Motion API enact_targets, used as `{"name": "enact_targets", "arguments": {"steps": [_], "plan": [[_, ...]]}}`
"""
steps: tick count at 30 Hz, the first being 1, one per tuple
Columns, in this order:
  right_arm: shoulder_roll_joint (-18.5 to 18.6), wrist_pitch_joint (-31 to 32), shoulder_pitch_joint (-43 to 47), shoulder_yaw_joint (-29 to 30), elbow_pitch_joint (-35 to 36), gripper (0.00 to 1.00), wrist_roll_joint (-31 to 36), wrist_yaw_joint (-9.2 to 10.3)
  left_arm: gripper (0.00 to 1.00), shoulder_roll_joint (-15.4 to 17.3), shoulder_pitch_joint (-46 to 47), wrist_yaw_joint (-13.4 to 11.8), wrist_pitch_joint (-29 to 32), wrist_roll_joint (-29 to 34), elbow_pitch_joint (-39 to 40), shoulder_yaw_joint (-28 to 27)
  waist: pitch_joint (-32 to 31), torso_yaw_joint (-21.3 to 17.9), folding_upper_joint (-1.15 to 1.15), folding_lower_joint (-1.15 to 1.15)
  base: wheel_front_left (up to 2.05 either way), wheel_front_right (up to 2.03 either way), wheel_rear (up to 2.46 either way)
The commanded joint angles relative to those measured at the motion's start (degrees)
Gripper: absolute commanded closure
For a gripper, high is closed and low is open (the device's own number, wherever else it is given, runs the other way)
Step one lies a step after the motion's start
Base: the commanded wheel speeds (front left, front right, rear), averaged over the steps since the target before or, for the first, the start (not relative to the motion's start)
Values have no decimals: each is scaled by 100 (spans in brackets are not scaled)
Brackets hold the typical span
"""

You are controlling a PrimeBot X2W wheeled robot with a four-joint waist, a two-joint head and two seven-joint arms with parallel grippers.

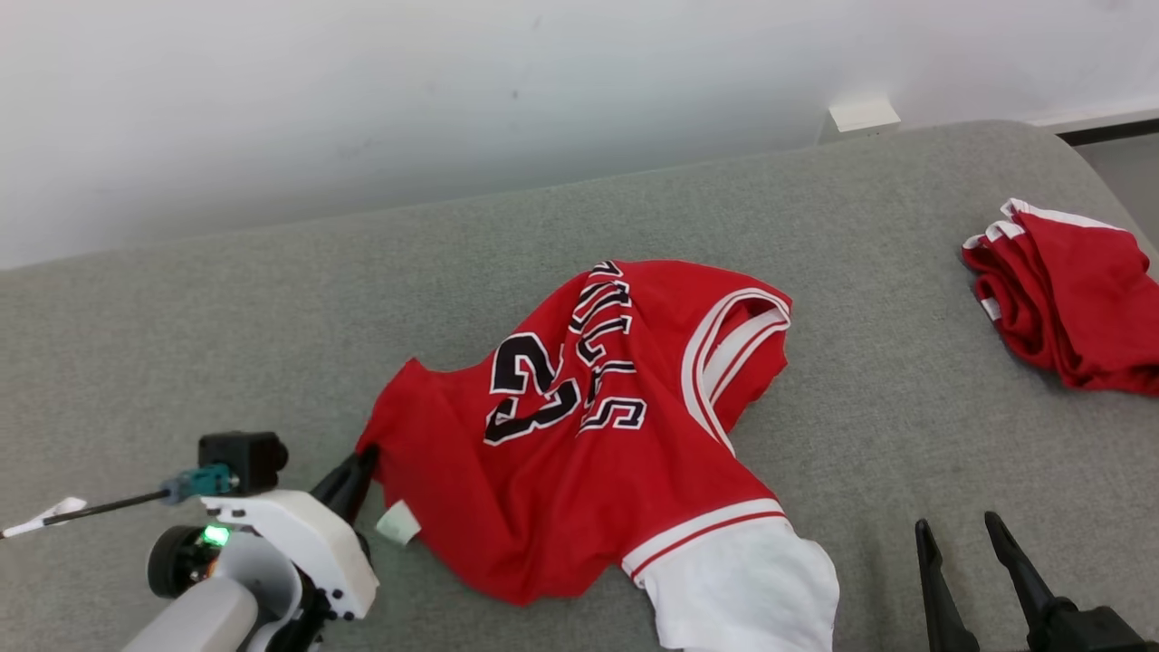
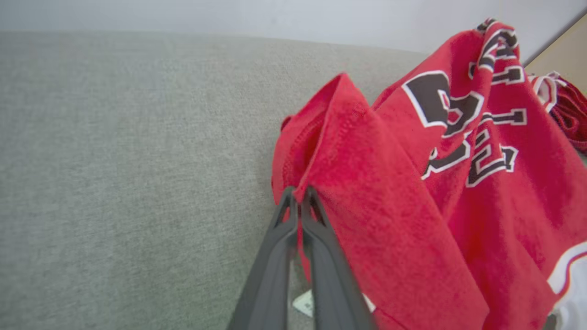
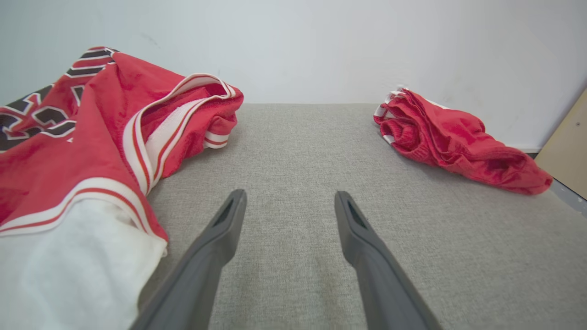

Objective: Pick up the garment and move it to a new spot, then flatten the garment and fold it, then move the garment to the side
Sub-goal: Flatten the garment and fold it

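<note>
— Jersey (image 1: 589, 435) status?
— My left gripper (image 2: 300, 195) is pinched tight on its edge; the cloth spreads off to the right of those fingers.
— And the right?
— Right gripper (image 3: 290, 195) gapes empty, held low; the white sleeve (image 3: 69, 270) lies just left of its fingers. Left arm leads, I'd say.

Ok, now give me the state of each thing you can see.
left gripper: jaws shut on a corner of the jersey.
jersey: crumpled, not yet flattened or folded.
right gripper: jaws open, empty.
second red garment: bunched, lying apart on the right.
</note>
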State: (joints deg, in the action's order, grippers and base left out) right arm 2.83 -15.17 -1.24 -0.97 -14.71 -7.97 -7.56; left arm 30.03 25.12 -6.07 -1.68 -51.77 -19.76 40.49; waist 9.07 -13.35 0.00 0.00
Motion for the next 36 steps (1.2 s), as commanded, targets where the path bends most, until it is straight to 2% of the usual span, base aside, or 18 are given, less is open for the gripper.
{"name": "enact_targets", "arguments": {"steps": [1, 4, 8, 15, 18, 21, 26, 27, 28, 29, 31, 36], "plan": [[16, 4, 99, 53, 8, 0, 28, 15, 100, 90, -118, -86, -121, -49, 154, -92, -70, 83, 0, 0, 0, 0, 0], [14, 4, 202, 69, 13, 0, -11, 15, 100, 282, -448, -357, -172, -54, 743, -187, -175, 234, 0, 0, 0, 0, 0], [16, 5, 299, 54, 5, 0, -9, 15, 100, 701, -1031, -801, -98, -107, 1854, -298, -304, 469, 0, 0, 0, 0, 0], [15, 4, 277, -9, 31, 0, 5, 15, 100, 1350, -2189, -1891, -16, -244, 3628, -665, -382, 763, 0, 0, 0, 0, 0], [17, 5, 263, 12, 52, 0, 15, 15, 100, 1389, -2679, -2255, -53, -441, 4050, -801, -344, 820, 0, 0, 0, 0, 0], [14, 5, 264, 6, 14, 0, 4, 15, 100, 1328, -3014, -2323, 11, -634, 3962, -744, -309, 849, 0, 0, 0, 0, 0], [15, 4, 219, -28, -51, 0, -19, 15, 100, 1050, -2989, -2089, 36, -777, 3300, -558, -287, 845, 0, 0, 0, 0, 0], [15, 5, 205, -35, -66, 0, -26, 15, 91, 1015, -2927, -2039, -6, -726, 3105, -521, -289, 835, 0, 0, 0, 0, 0], [16, 5, 190, -46, -72, 0, -29, 15, 30, 937, -2881, -2016, -39, -726, 2950, -518, -290, 823, 0, 0, 0, 0, 0], [16, 5, 172, -45, -70, 0, -37, 15, 0, 903, -2851, -1970, -70, -722, 2825, -516, -296, 808, 0, 0, 0, 0, 0], [16, 5, 172, -37, -72, 0, -36, 14, 0, 897, -2838, -1936, -136, -759, 2673, -575, -312, 790, 0, 0, 0, 0, 0], [16, 5, 266, 21, -50, 0, -14, 15, 0, 1424, -2877, -2316, -327, -478, 2793, -956, -348, 762, 0, 0, 0, 0, 0]]}}
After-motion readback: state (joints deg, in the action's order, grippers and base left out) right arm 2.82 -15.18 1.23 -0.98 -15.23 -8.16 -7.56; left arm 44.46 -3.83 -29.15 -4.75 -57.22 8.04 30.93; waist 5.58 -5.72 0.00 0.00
